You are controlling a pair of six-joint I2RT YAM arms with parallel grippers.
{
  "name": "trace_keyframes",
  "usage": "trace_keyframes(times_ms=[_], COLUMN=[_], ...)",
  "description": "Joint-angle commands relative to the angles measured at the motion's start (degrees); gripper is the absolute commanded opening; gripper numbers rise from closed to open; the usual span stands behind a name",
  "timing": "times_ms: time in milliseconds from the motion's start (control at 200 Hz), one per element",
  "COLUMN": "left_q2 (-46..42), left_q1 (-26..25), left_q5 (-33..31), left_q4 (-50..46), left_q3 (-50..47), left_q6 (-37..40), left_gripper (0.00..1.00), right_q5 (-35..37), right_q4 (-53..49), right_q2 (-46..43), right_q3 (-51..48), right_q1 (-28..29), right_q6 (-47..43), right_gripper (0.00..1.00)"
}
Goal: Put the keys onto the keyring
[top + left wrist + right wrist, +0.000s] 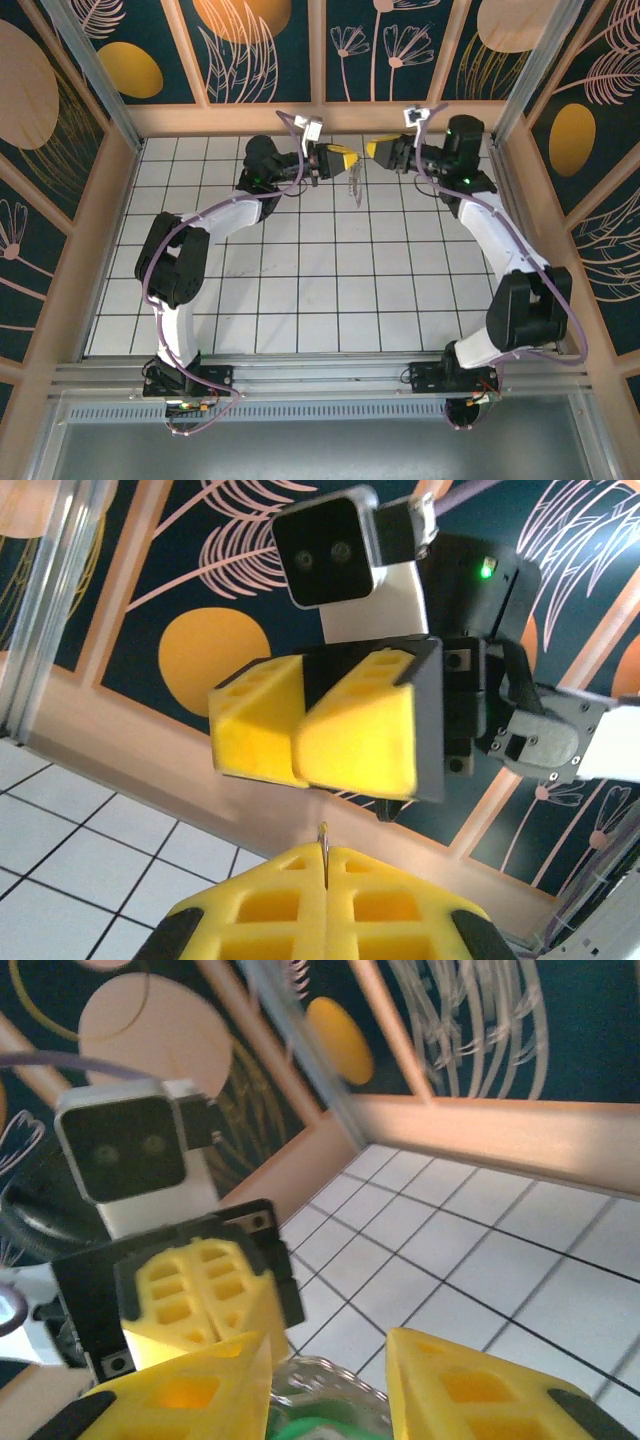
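Two hands meet tip to tip above bench point(300, 290), near far edge, mid-width. Keyring point(355, 185) hangs from left hand point(350, 158), clear of bench, long axis running toward near edge in top view. Left hand fingers pressed together, clamped on thin rim of keyring. Right hand point(374, 149) fingers apart; head of green key point(318, 1428) shows in view between them, blade hidden, contact unclear.

The left arm point(225, 215) and right arm point(487, 235) wore white shells between black joint housings, with purple cables point(153, 310) trailing alongside. The left gripper point(355, 160) and right gripper point(371, 148) carried bright yellow fingers point(350, 730) moulded with square pockets. A white-and-black wrist camera point(325, 550) sat above, near a glowing green light point(486, 570).
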Motion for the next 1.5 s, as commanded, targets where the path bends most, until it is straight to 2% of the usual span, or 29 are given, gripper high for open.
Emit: trace_keyframes(times_ms=[0,190,325,581,831,1016,1106,1492], left_q2=[-0.4,-0.5,-0.5,-1.0,-1.1,-1.2,-1.3,-1.9], left_q1=[-0.3,-0.3,-0.5,-0.6,-0.7,-0.8,-0.8,-0.8], left_q5=[0.3,-0.1,0.0,-0.2,-0.4,-1.0,-1.1,-2.8], left_q4=[6.1,10.1,11.3,11.3,11.3,11.8,11.9,13.2], left_q3=[-0.6,-1.3,-1.9,-2.7,-3.0,-3.1,-3.3,-4.5], left_q6=[-2.1,-5.2,-6.1,-5.9,-5.7,-5.7,-5.6,-5.6], left_gripper=[0.0,0.0,0.0,0.0,0.0,0.0,0.0,0.0], right_q5=[7.0,12.6,14.9,20.7,22.9,22.3,21.8,23.8], right_q4=[11.8,25.3,31.7,28.3,26.5,26.2,26.0,27.2], right_q2=[-5.7,-11.0,-11.6,-10.8,-7.7,-4.9,-4.3,-7.3], right_q3=[-7.6,-22.6,-27.0,-23.1,-19.3,-17.5,-17.1,-19.8], right_q1=[-1.1,-1.0,0.3,5.7,9.7,12.6,13.0,12.6], right_q6=[5.8,11.2,14.9,12.6,12.1,12.2,12.2,13.1], right_gripper=[0.38,0.4,0.4,0.37,0.31,0.16,0.12,0.08])
